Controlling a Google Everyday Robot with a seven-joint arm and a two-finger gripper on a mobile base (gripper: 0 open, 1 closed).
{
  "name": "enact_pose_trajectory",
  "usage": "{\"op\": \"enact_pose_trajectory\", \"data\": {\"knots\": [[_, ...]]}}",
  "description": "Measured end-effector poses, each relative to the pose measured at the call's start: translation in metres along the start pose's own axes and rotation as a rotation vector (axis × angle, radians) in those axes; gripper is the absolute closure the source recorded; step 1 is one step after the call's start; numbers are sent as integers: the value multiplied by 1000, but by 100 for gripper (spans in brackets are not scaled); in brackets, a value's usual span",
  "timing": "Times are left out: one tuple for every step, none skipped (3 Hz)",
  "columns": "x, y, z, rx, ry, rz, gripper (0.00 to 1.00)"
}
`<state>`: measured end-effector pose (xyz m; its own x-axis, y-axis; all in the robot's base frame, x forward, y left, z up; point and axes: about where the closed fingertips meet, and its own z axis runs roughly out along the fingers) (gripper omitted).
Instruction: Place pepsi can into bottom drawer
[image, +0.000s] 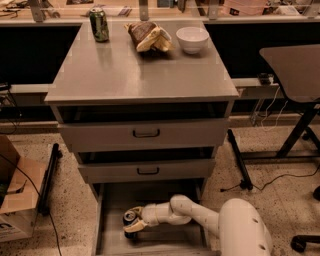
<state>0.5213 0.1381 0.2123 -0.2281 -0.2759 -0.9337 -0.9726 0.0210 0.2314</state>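
The bottom drawer (165, 195) is pulled out under the cabinet, a grey tray with low side walls. The pepsi can (131, 222) stands upright inside it at the left, its silver top showing. My gripper (134, 223) reaches in from the right on a white arm and is shut on the can, low in the drawer. I cannot tell whether the can's base touches the drawer floor.
On the cabinet top (140, 70) stand a green can (99, 23), a brown bag (147, 36) and a white bowl (192, 38). Two upper drawers with black handles (146, 133) are above. A cardboard box (15, 200) is at left, a table leg (295, 135) at right.
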Motion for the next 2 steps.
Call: {"op": "enact_pose_trajectory", "data": {"knots": [[14, -8, 6, 78, 9, -80, 81], [29, -20, 3, 170, 0, -123, 58]]}}
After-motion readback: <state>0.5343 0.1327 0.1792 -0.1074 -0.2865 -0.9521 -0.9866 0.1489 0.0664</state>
